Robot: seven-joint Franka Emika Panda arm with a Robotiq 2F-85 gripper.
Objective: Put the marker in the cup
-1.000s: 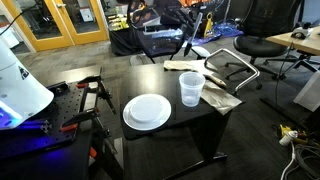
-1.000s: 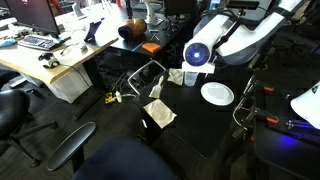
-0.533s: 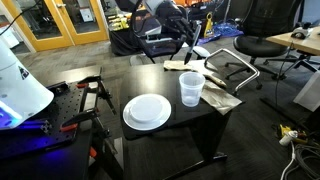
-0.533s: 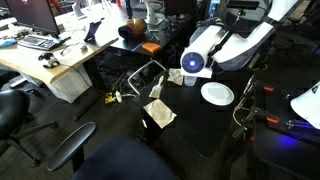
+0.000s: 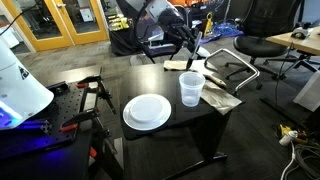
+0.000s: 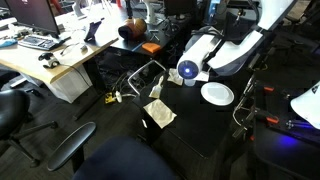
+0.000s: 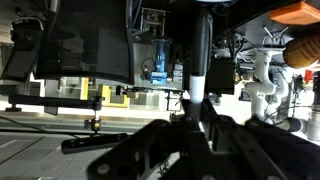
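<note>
The clear plastic cup (image 5: 191,88) stands upright on the dark table (image 5: 180,125), to the right of the white plate (image 5: 147,111). My gripper (image 5: 193,51) hangs above the table's far edge, behind and above the cup. It is shut on the marker (image 5: 195,61), which points down from the fingers. In the wrist view the marker (image 7: 198,55) stands as a dark stick with a pale section, pinched between the jaws of the gripper (image 7: 197,106). In an exterior view the gripper (image 6: 186,70) hides the cup; the plate (image 6: 217,94) lies beside it.
A flat tan cloth (image 5: 183,66) lies at the table's far edge, under the gripper. A crumpled cloth (image 5: 222,97) lies right of the cup and shows in an exterior view (image 6: 160,113). Office chairs (image 5: 245,50) and desks (image 6: 50,65) stand around the table.
My arm has moved down a little with the marker, above the table's far edge. Cup and plate have not moved.
</note>
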